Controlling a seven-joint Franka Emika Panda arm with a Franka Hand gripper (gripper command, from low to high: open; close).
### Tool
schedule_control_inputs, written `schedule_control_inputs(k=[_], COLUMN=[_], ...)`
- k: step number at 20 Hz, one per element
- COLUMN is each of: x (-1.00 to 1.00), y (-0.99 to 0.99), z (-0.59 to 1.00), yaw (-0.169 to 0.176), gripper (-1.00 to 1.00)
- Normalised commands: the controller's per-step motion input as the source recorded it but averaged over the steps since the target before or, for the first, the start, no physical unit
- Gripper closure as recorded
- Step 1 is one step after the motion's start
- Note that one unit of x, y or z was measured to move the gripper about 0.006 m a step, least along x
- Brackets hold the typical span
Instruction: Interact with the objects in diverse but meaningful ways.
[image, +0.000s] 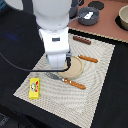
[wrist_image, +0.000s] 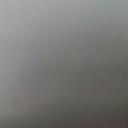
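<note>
The arm hangs low over the plate, hiding the claw; its state cannot be told. Wrist view: blank grey. The yellow box lies near-left on the mat, the sausage far. Next: likely a grasp or a set-down, depending on the claw.

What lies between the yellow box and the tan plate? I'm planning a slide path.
In the exterior view, the fork's metal head lies between yellow box and plate; otherwise bare mat.

Nothing you can actually read here, honestly. The yellow box has a red-green label, but its print is just a blur (way too small), and your wrist view shows only featureless grey.
</note>
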Motion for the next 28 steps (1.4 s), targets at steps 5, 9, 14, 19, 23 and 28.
schedule_control_inputs(k=[5,9,14,19,23,28], x=[-0.80,-0.92,-0.98,-0.96,-0.91,-0.66], y=[0.49,0.39,0.30,0.20,0.11,-0.06], z=[-0.03,-0.14,-0.22,-0.30,-0.37,-0.25], yaw=[0.020,0.003,0.000,0.000,0.000,-0.006], gripper=[1.00,1.00,1.00,1.00,1.00,1.00])
